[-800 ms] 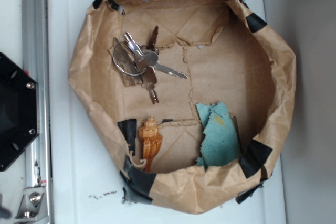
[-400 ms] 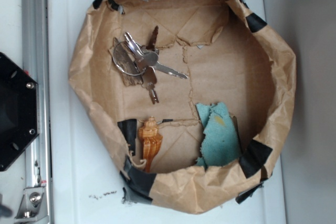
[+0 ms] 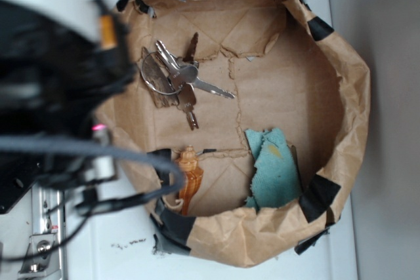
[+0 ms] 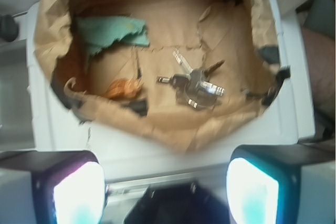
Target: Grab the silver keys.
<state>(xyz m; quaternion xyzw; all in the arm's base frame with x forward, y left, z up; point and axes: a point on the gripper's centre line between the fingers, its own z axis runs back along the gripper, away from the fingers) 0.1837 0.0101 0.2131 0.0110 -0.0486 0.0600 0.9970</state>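
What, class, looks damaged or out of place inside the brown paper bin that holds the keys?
The paper bin is crumpled and patched with black tape, and its floor is torn along ragged seams. A frayed teal scrap lies loose in it. The silver keys lie splayed but intact, the gripper open and short of them.

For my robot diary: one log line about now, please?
gripper: open, outside paper bowl | silver keys: lying inside, untouched | grab: not yet done
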